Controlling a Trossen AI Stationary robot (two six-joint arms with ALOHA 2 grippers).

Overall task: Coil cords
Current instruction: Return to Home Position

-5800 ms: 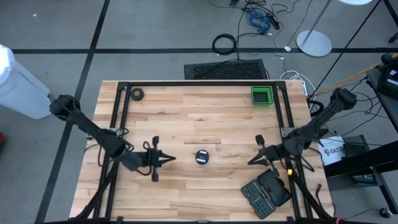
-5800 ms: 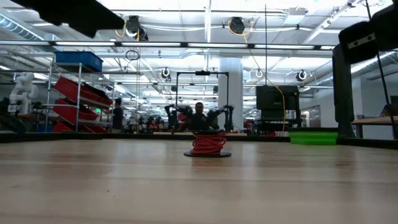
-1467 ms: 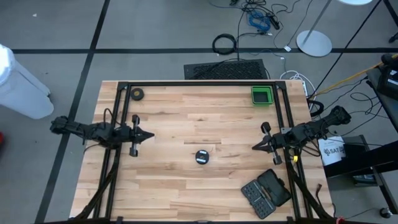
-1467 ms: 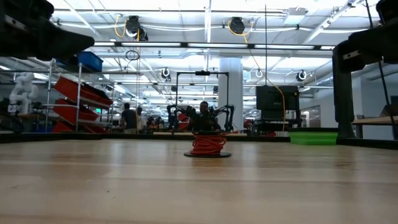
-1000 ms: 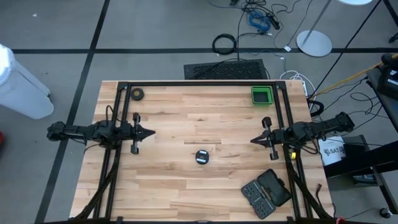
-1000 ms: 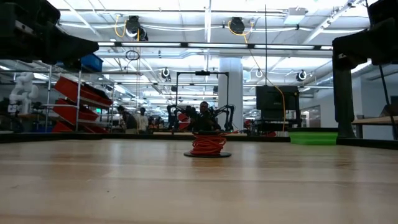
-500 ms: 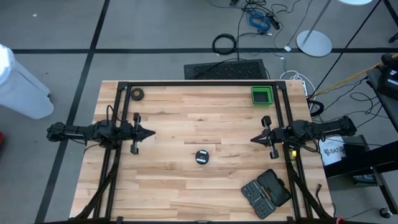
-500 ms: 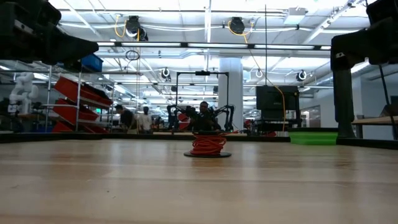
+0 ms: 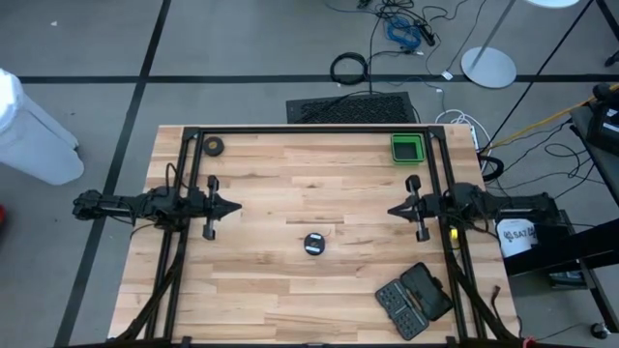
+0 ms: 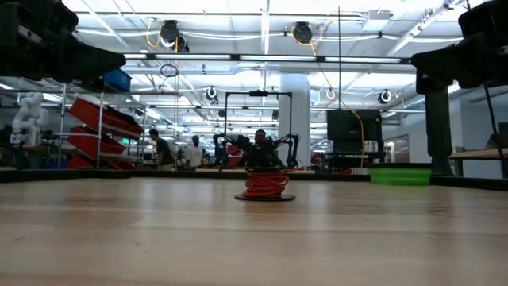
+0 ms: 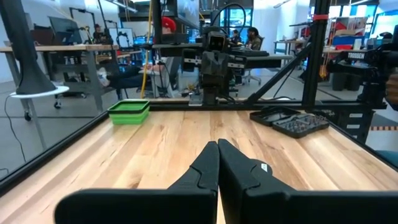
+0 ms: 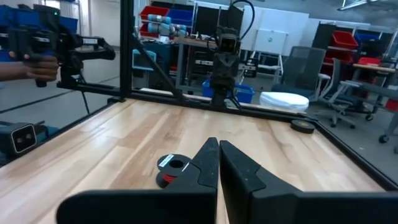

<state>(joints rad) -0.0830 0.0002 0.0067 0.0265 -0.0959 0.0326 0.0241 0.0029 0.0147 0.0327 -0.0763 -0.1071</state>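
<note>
The small round black reel (image 9: 313, 244) stands flat on the table's middle by its base. The thin red cord (image 10: 265, 183) is wound around it in a loose bundle. The reel also shows in the right wrist view (image 12: 174, 168). My left gripper (image 9: 238, 206) is shut and empty, level above the table at the left, pointing right. My right gripper (image 9: 390, 210) is shut and empty, level at the right, pointing left. Both are well away from the reel. Their shut fingertips show in the left wrist view (image 11: 217, 149) and the right wrist view (image 12: 217, 147).
A green tray (image 9: 407, 148) stands at the far right. A small black ring-shaped roll (image 9: 213, 146) lies at the far left. An open black tool case (image 9: 414, 300) lies at the near right. A black frame (image 9: 309, 130) borders the table.
My right gripper has gone a little toward the table's far edge, and its arm has straightened to lie level across the right edge. The reel and cord have stayed where they were.
</note>
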